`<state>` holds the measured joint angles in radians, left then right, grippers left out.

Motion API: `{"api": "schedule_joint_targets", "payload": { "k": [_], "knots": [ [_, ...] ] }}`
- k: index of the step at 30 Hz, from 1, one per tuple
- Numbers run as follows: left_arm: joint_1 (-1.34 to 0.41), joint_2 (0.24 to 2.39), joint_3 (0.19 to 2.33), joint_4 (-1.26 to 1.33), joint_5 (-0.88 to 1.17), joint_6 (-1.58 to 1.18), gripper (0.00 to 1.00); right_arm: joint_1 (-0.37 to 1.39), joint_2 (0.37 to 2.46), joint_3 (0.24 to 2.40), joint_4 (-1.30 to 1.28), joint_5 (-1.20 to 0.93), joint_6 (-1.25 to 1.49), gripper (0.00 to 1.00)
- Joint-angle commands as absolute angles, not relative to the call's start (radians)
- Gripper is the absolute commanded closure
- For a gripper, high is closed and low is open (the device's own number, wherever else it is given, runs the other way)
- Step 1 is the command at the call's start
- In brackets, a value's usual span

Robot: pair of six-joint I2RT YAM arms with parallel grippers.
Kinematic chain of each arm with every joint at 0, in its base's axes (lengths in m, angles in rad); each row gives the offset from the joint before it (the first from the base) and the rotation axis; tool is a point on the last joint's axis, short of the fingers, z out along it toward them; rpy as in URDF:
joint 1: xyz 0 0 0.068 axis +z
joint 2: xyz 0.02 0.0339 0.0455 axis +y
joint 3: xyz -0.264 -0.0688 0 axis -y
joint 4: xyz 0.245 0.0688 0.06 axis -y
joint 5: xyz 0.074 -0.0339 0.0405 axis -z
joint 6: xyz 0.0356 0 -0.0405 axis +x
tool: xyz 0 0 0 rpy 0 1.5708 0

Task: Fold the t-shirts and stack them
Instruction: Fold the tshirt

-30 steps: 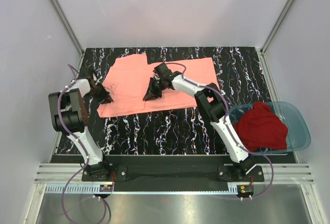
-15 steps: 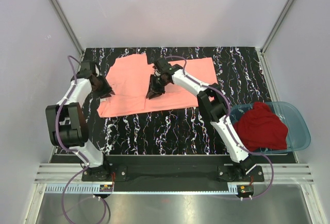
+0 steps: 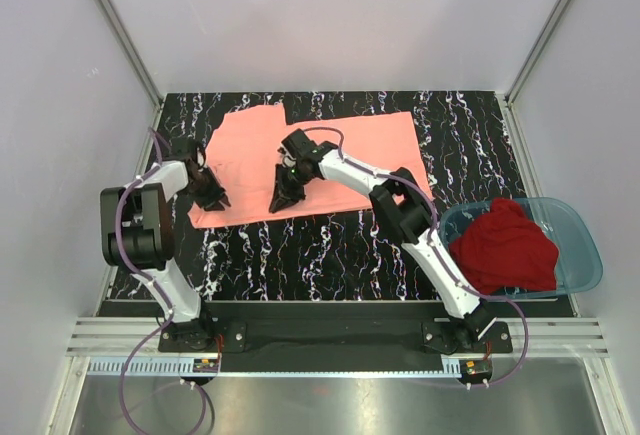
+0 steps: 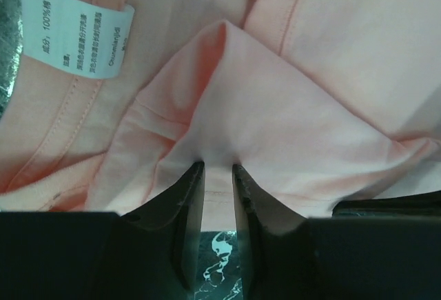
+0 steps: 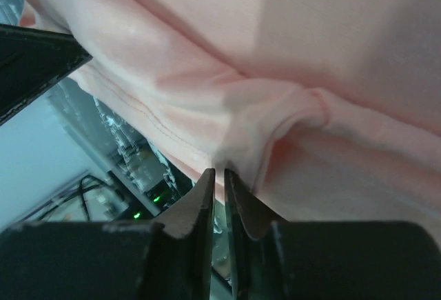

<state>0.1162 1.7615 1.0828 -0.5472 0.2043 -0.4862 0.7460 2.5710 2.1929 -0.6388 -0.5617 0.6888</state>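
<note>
A salmon-pink t-shirt (image 3: 330, 160) lies spread flat on the black marbled table (image 3: 330, 255). My left gripper (image 3: 213, 198) sits at the shirt's near left corner. In the left wrist view that gripper (image 4: 218, 167) is part open at a tented fold of the pink cloth (image 4: 275, 121), with the white label (image 4: 76, 34) at upper left. My right gripper (image 3: 281, 198) is at the shirt's near hem, left of the middle. In the right wrist view it (image 5: 220, 172) is shut against a puckered bit of the hem (image 5: 227, 127). A dark red t-shirt (image 3: 505, 245) lies crumpled in the basin.
A translucent blue plastic basin (image 3: 585, 255) stands at the table's right edge, partly over it. Grey walls and metal frame posts close in the back and both sides. The arm bases sit on a rail (image 3: 330, 335) at the near edge.
Both grippers have come toward the near edge. The left one swung back and then down onto the shirt's near left corner. The right one slid down-left to the near hem.
</note>
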Motion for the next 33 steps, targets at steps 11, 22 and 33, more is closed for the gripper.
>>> {"api": "schedule_joint_targets", "payload": {
  "k": [11,22,33],
  "knots": [
    [0.109,1.597,1.083,-0.574,0.12,-0.483,0.6,0.634,2.329,2.079,-0.843,-0.427,0.47,0.63],
    [-0.109,1.567,1.1,-0.592,0.061,-0.664,0.5,0.382,2.086,1.8,-0.991,-0.032,0.273,0.28],
    [-0.095,1.776,1.161,-0.622,-0.032,-0.64,0.52,0.321,2.137,1.677,-0.842,-0.02,0.379,0.35]
  ]
}}
